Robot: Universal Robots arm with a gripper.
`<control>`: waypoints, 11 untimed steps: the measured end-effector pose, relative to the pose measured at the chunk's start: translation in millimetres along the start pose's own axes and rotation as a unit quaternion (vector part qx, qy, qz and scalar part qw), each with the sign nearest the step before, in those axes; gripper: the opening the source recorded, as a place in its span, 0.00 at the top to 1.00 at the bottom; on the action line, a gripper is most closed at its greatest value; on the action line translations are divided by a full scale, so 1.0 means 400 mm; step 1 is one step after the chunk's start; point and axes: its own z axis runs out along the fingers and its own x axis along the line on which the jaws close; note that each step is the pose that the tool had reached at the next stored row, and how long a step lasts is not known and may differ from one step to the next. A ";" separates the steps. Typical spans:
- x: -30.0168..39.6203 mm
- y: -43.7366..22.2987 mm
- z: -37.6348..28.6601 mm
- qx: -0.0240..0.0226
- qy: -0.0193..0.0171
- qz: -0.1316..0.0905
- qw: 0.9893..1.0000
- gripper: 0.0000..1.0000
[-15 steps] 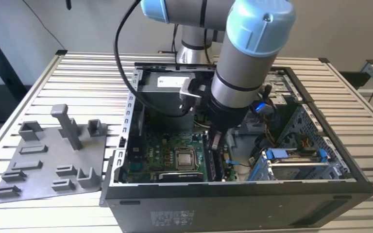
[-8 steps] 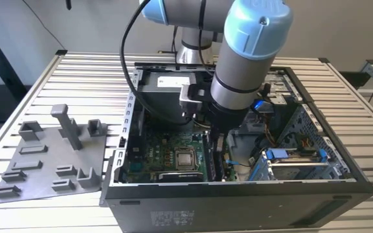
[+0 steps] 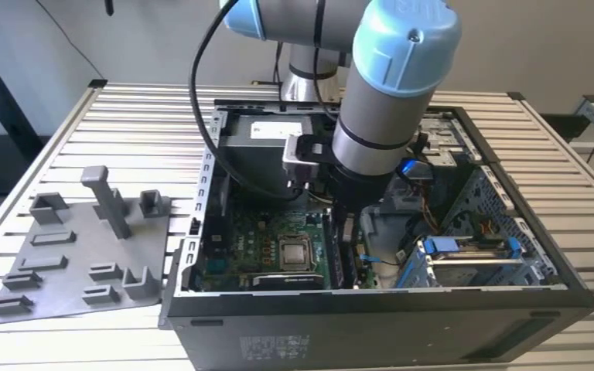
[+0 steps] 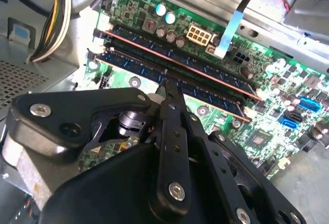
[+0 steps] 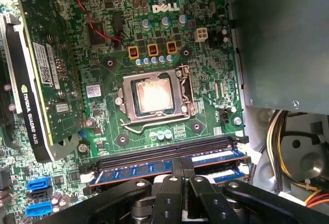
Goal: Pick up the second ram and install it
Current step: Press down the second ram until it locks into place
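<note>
Item: my gripper, inside the case, fingers together, tips pressing the second ram into its slot. Beside it: first ram, already seated.

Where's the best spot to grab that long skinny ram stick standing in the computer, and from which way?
The second ram stands on edge in a slot on the motherboard, so just its long top edge is free. It is probably best pinched across its thin flat faces at the middle of that edge, coming straight down from above, where the gripper is.
</note>
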 end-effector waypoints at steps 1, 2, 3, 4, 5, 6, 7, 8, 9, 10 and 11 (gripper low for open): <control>0.000 0.000 0.002 0.000 0.000 0.000 1.000 0.89; 0.001 0.000 0.007 0.000 0.000 0.000 1.000 0.89; 0.001 0.000 0.011 0.000 0.000 -0.001 1.000 0.89; 0.002 0.000 0.016 0.000 0.000 -0.001 1.000 0.89; 0.002 -0.001 0.020 0.000 0.000 -0.001 1.000 0.89; 0.003 -0.001 0.024 0.000 0.001 -0.001 1.000 0.89; 0.004 -0.001 0.028 0.000 0.001 -0.002 1.000 0.89; 0.004 -0.001 0.033 0.000 0.001 -0.002 1.000 0.89; 0.005 -0.001 0.037 0.000 0.001 -0.002 1.000 0.89; 0.005 -0.001 0.041 0.000 0.001 -0.003 1.000 0.89; 0.004 -0.001 0.041 -0.001 0.002 -0.003 1.000 0.89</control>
